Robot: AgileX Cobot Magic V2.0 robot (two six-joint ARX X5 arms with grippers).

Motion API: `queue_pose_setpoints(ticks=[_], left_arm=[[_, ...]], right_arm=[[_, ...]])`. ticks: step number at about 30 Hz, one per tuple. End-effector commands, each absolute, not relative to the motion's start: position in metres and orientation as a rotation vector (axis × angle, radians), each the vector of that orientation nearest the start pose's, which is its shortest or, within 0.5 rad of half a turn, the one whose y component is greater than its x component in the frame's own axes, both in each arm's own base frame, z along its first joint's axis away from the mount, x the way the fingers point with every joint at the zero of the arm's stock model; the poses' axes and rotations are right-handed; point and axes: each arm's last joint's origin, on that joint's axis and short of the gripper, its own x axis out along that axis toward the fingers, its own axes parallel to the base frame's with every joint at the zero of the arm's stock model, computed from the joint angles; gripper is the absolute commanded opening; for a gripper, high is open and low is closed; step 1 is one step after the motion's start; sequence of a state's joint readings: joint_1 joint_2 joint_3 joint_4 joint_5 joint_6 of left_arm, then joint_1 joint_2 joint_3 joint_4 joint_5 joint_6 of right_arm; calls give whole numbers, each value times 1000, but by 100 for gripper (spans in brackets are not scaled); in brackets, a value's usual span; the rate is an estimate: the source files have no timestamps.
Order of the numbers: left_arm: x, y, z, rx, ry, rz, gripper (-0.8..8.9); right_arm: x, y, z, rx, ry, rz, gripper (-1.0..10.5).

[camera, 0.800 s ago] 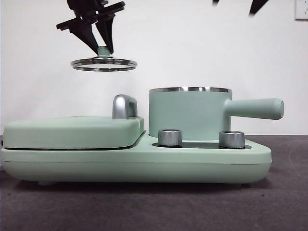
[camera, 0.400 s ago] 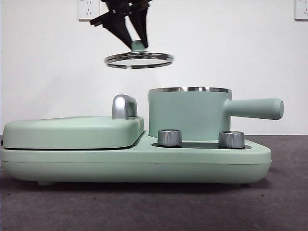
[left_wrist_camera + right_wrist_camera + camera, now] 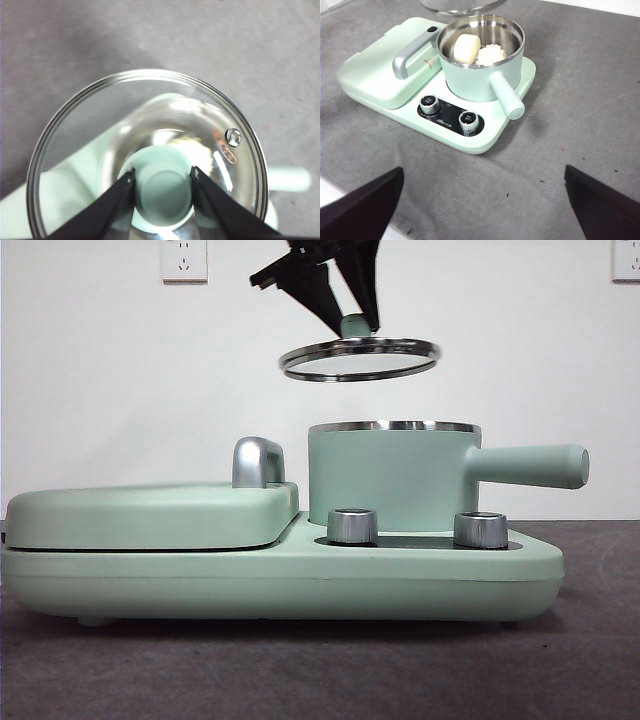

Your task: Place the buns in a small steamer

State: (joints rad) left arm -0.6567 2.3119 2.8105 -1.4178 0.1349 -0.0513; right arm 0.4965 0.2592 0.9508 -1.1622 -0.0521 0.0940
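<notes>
Both buns are seen inside the steamer (image 3: 481, 52): the smooth roll (image 3: 467, 48) at about 9 o'clock in the steel bowl, the ridged bun (image 3: 491, 54) just beside it toward 3 o'clock, the two apparently touching. Loading is judged done; only the closing is left.

The steamer is seated on the round plate of the mint-green cooker (image 3: 280, 570), its straight handle (image 3: 528, 465) pointing to 3 o'clock in the front view, well out of the way of anything coming down from above.

The lid (image 3: 359, 358) is held in the air at 12 o'clock above the steamer, offset a little toward 9 o'clock and slightly tilted, with a clear gap to the steel rim. It is carried by its green knob (image 3: 163, 190), on which the left gripper (image 3: 163, 186) fingers (image 3: 120, 192) are clamped, one on each side; the knob is the only raised grip the glass offers.

A little more centring and levelling is judged needed before lowering, or the rim may be caught on one edge.

The right gripper (image 3: 482, 197) waits apart over the grey surface (image 3: 580, 100), fingers spread wide, holding nothing.
</notes>
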Motion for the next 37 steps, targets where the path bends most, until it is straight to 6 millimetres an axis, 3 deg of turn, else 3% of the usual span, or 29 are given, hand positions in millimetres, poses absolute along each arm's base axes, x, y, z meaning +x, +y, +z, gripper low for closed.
queue_pose_setpoints(ticks=[1, 5, 11, 37], left_arm=[[336, -289, 391, 212, 943, -748, 113], [328, -304, 384, 253, 950, -787, 73], [337, -311, 366, 292, 977, -748, 54], [351, -319, 336, 314, 1048, -730, 16]], right_arm=[[0, 2, 332, -10, 472, 523, 513], [0, 2, 332, -9, 469, 523, 513], [-1, 4, 332, 2, 474, 591, 513], [1, 5, 338, 23, 411, 617, 513]])
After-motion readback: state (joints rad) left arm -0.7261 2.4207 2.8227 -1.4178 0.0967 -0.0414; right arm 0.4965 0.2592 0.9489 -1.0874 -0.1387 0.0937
